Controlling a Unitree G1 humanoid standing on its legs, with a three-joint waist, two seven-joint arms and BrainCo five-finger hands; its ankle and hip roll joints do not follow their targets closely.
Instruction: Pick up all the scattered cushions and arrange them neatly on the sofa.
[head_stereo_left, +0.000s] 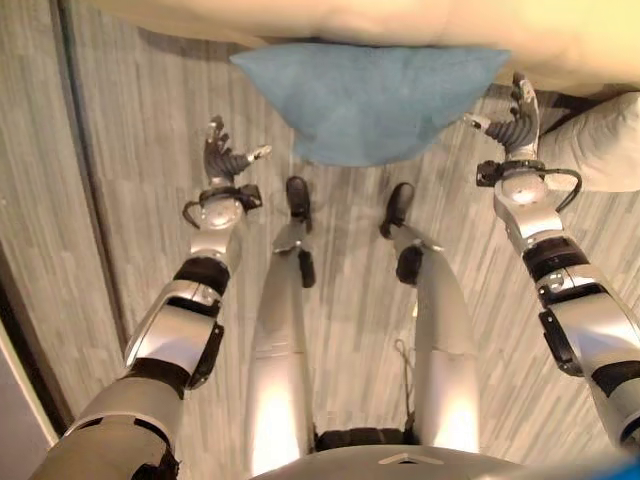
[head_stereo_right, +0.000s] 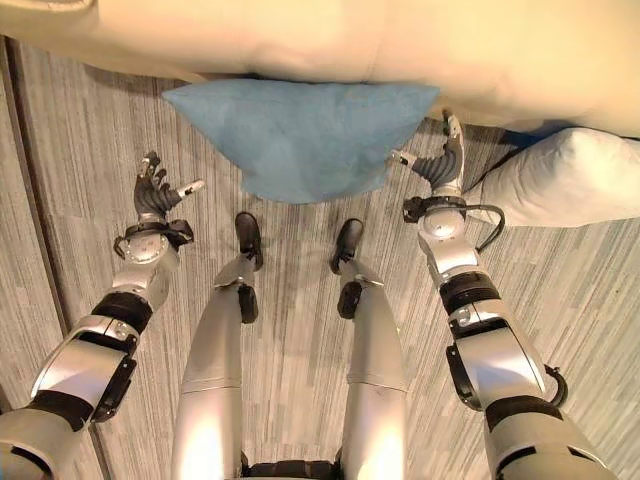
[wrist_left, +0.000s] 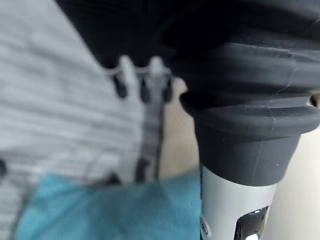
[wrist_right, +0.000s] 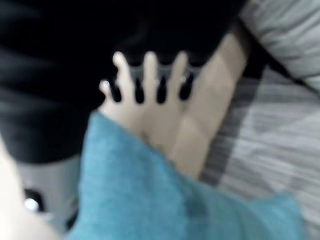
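A blue cushion (head_stereo_left: 370, 100) hangs down from the front edge of the beige sofa (head_stereo_left: 450, 25), its lower part over the floor ahead of me. My left hand (head_stereo_left: 225, 160) is held open to the cushion's left, a little apart from it. My right hand (head_stereo_right: 440, 165) is open beside the cushion's right corner, fingers relaxed and thumb close to the cloth. A white cushion (head_stereo_right: 570, 175) lies on the floor to the right, against the sofa. The left wrist view shows the blue cushion (wrist_left: 110, 210) past straight fingers (wrist_left: 142, 82); the right wrist view shows the blue cushion (wrist_right: 165, 200) too.
Grey wood-plank floor (head_stereo_left: 120, 150) spreads out to the left and behind the hands. A dark strip (head_stereo_left: 85, 150) runs along the floor at the left. The sofa's front closes off the far side.
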